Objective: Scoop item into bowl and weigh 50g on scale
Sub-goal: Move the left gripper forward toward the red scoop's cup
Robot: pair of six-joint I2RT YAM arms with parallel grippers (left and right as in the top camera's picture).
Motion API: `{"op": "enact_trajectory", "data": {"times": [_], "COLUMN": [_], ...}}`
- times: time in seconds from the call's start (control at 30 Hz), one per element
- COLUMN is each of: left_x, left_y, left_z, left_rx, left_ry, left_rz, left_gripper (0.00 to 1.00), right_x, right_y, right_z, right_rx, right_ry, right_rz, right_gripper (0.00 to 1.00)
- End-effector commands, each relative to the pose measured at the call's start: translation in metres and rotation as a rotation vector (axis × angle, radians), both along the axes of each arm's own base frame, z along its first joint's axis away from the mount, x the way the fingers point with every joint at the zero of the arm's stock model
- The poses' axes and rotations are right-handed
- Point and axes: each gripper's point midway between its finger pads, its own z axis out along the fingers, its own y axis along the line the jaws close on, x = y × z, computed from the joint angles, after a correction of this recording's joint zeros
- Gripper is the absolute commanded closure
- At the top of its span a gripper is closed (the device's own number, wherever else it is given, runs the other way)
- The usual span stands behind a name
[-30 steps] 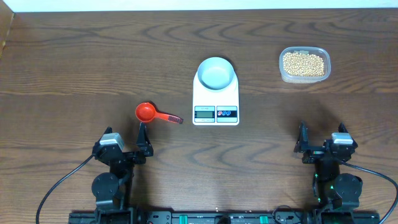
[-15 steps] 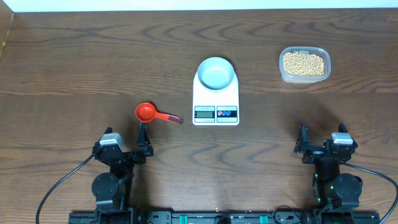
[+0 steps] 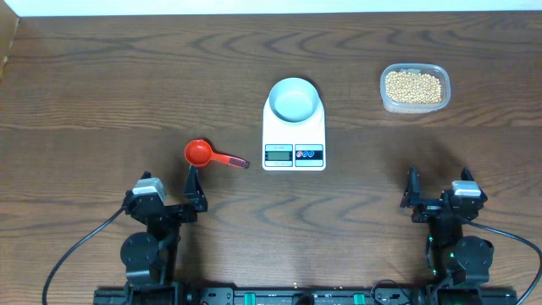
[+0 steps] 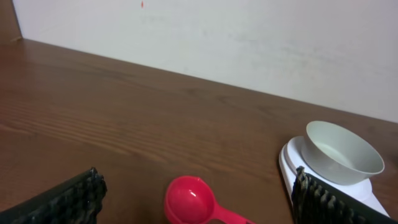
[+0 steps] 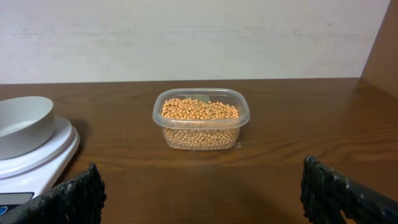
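Wood-grain brown table (image 3: pixel 102 85) carries all items.

Left gripper (image 3: pixel 167 202): fingers (image 4: pixel 68 202) spread wide, 1 at each lower corner of the left wrist view, holding nothing. Right gripper (image 3: pixel 439 199): fingers (image 5: pixel 68 196) likewise set wide apart at the lower corners of the right wrist view, nothing between them.

Red scoop (image 3: pixel 200 152): lies flat on the table just ahead of the left fingers, between them in the wrist view, not touching either. Its round cup sits nearer the left-hand finger; the handle runs toward the right-hand finger.

Scale (image 3: pixel 294 135): ahead of the left fingers and off to their right; the right-hand finger overlaps its near corner in the left wrist view. From the right gripper it sits ahead of and beyond the left-hand finger. Grey display (image 3: pixel 279 153) and 3 buttons (image 3: pixel 309 153) face the grippers; reading too small to tell.

Bowl (image 3: pixel 295 99): upright on the far part of the scale platform, well apart from both sets of fingers.

Beans (image 3: pixel 413 86): heaped in a clear tub (image 3: pixel 383 89), straight ahead of the right fingers, centred between them in the wrist view, well apart. Tub stands on the table, apart from the scale.
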Motion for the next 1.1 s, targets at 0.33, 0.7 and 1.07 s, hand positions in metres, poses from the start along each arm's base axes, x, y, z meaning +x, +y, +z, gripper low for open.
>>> {"op": "enact_trajectory", "data": {"times": [0.33, 0.7, 1.07], "left_x": [0.021, 0.040, 0.039], "left_y": [0.002, 0.005, 0.002], "left_z": [0.027, 0.029, 0.021], "left_rx": [-0.017, -0.196, -0.209], "left_ry": [0.111, 0.335, 0.467], "left_rz": [0.002, 0.066, 0.064], "left_gripper": [0.02, 0.02, 0.02], "right_x": [0.000, 0.000, 0.000], "right_y": [0.000, 0.000, 0.000], "right_z": [0.000, 0.000, 0.000], "right_rx": [-0.016, -0.016, -0.016], "right_ry": [-0.001, -0.001, -0.001], "right_rz": [-0.006, -0.006, -0.006], "right_gripper": [0.01, 0.01, 0.01]}}
